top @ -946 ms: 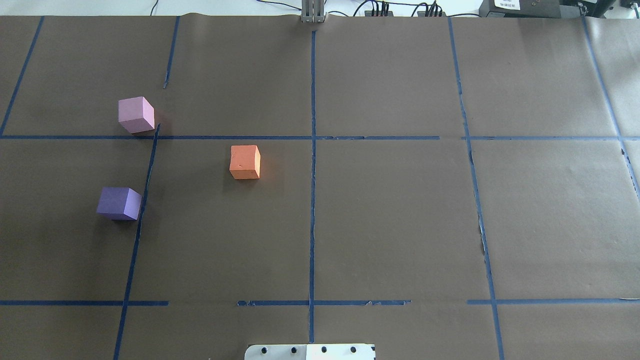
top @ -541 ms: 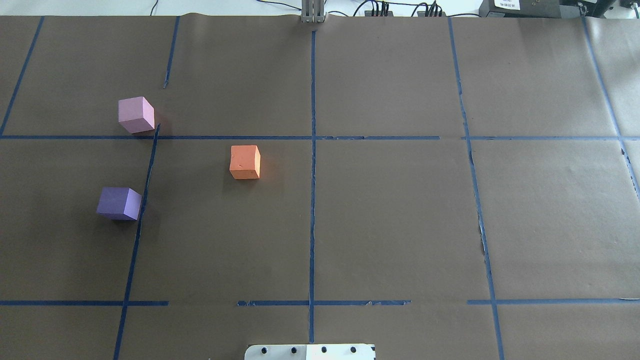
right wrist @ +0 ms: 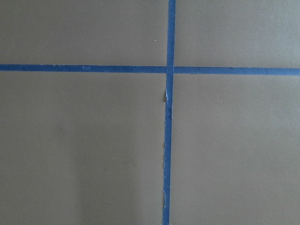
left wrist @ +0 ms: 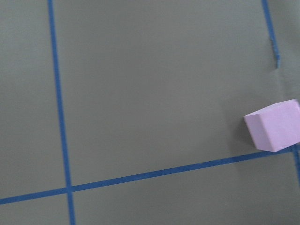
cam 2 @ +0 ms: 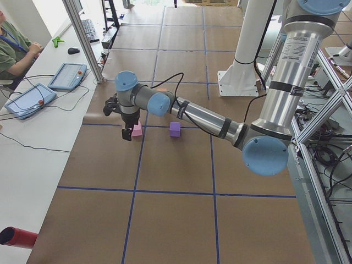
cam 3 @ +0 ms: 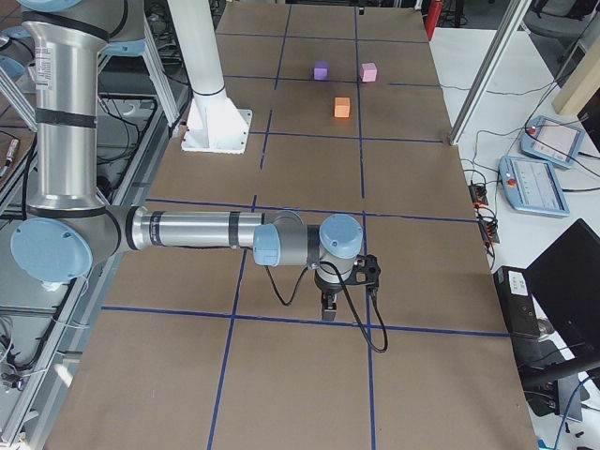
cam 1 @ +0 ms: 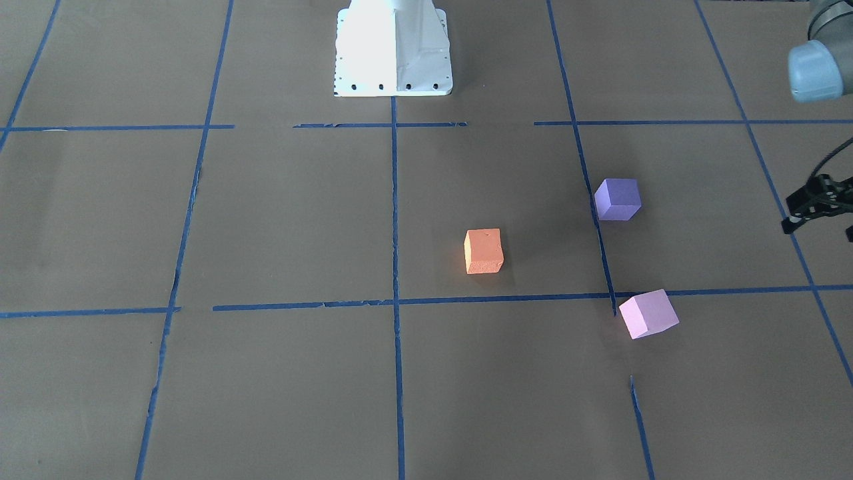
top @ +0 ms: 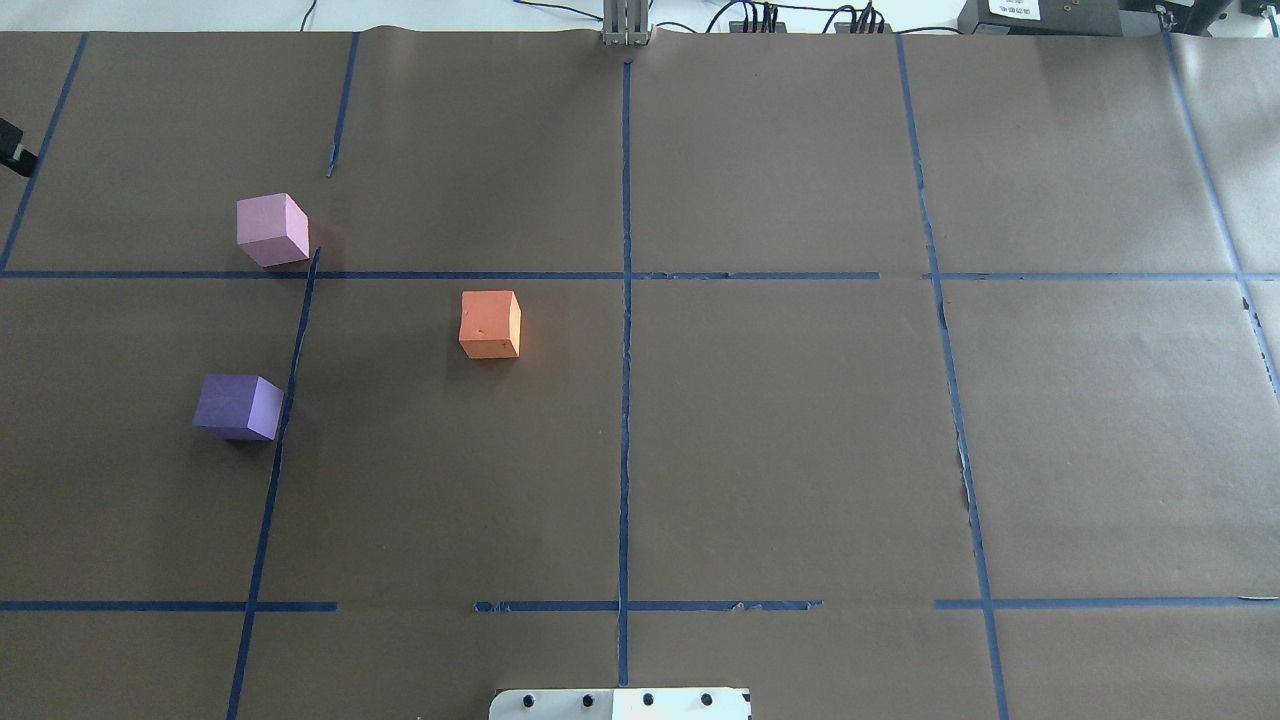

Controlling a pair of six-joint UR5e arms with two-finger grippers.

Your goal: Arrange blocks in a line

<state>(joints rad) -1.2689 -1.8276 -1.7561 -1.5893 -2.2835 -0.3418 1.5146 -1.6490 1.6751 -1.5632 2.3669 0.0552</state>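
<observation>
Three blocks, orange, purple and pink, sit well apart in a triangle on the robot's left half of the surface, none yet in line. The left gripper hovers outboard of the pink and purple pair, fingers seemingly spread but cut off by the frame edge; the right gripper is far off and I cannot tell how its fingers stand. Risk: the pink cube sits skewed, so fingers closing across corners may twist it or nudge it away.

Bright, even overhead light covers my bench; the orange block casts only a faint, soft shadow. My base glares white. Wrist views look slightly soft.
</observation>
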